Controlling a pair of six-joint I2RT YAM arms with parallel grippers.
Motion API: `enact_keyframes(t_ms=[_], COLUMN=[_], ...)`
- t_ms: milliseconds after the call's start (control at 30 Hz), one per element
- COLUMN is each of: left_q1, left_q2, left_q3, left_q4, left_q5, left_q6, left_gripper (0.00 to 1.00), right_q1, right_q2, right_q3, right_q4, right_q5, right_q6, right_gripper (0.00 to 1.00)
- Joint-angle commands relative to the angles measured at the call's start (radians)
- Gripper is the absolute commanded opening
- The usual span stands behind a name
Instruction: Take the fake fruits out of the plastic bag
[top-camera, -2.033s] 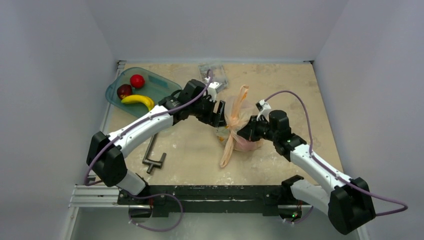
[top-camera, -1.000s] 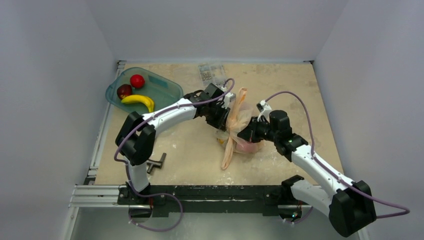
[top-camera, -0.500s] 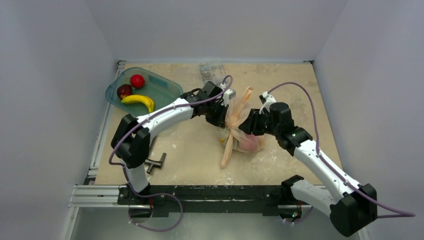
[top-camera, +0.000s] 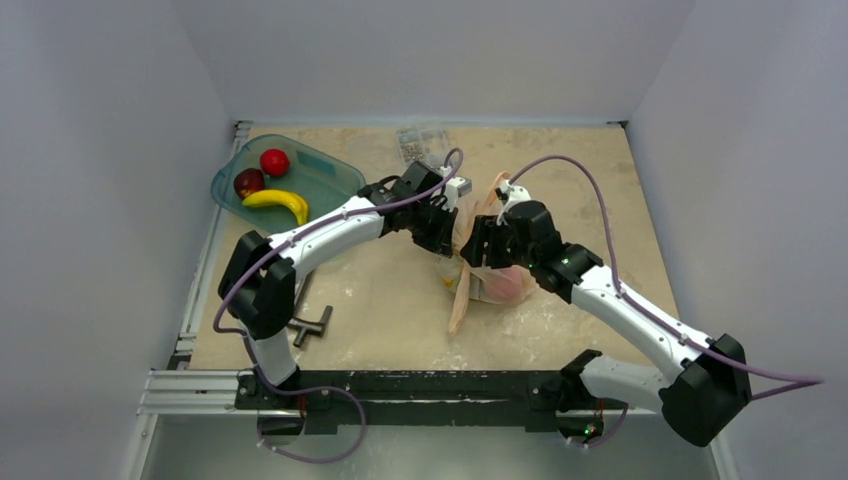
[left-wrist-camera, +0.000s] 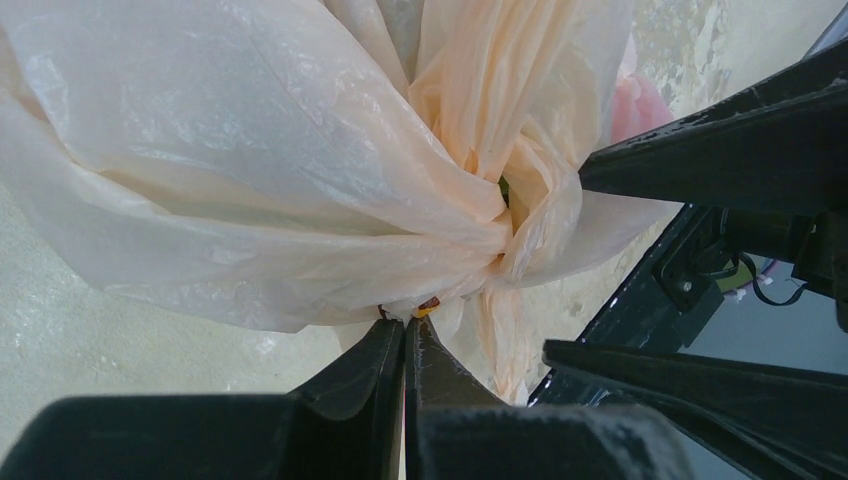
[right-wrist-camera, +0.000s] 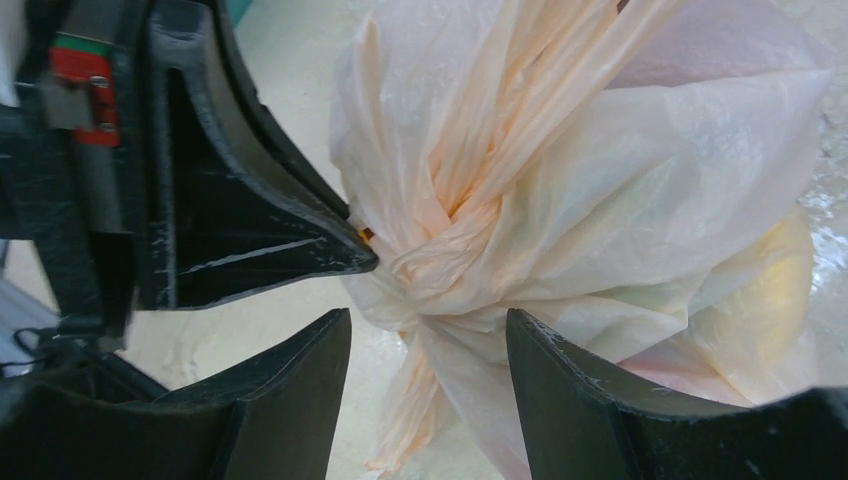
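On table (top-camera: 380, 300), left hand (left-wrist-camera: 405, 325) pinching knotted plastic bag (left-wrist-camera: 250, 180), right hand (right-wrist-camera: 428, 320) parted

The plastic bag (top-camera: 492, 284) is lying near the middle of the desk (top-camera: 380, 300), pale orange, translucent and crinkled, knotted shut with one loose end trailing toward the near edge and the other toward the far edge. Pink and yellow shapes are showing through its film. A yellow banana (top-camera: 276, 203), a red apple (top-camera: 275, 161) and a dark red apple (top-camera: 248, 183) are resting in the teal tray (top-camera: 340, 176) at the far left, well apart from the bag.
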Motion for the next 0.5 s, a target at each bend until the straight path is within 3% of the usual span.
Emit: enact_keyframes(t_ms=[0, 167, 467], left_q1=[-0.001, -0.001, 0.0], left_q2=[-0.056, -0.063, -0.079], left_q3=[0.008, 0.01, 0.012], left_q4=[0.04, 0.039, 0.028], left_q5=[0.04, 0.052, 0.031], left_q6=[-0.017, -0.025, -0.03], left_gripper=[0.0, 0.0, 0.0], right_q1=[0.039, 0.07, 0.085], right_q2=[0.008, 0.07, 0.132], right_q3=[0.038, 0.024, 0.029], right_q4=[-0.006, 0.012, 0.025], right_q5=[0.171, 0.219, 0.264], right_q6=[-0.016, -0.01, 0.043], right_gripper=[0.59, 0.57, 0.27])
